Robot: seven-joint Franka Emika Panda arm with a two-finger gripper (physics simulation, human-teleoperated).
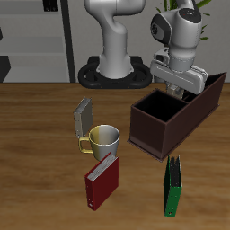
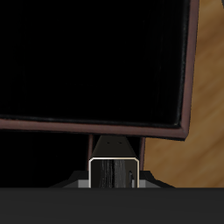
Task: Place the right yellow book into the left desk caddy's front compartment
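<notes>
My gripper [image 1: 176,86] hangs over the left desk caddy [image 1: 148,133], a long dark maroon-brown open box. It is shut on the right yellow book [image 2: 114,171], which shows end-on in the wrist view as a pale-edged grey slab. In the exterior view the book is mostly hidden by the fingers. The front compartment [image 1: 156,108] is the smaller section just beyond the big square one at the caddy's near end; the big one's dark inside [image 2: 87,61] fills the wrist view. The book's end sits just beyond the big section's maroon wall [image 2: 87,128], above the caddy.
The look-alike grey book [image 1: 83,115] stands upright beside a yellow mug [image 1: 104,139]. A red book [image 1: 101,180] lies nearer the table's front edge. A green book [image 1: 171,186] stands on edge in front of the caddy.
</notes>
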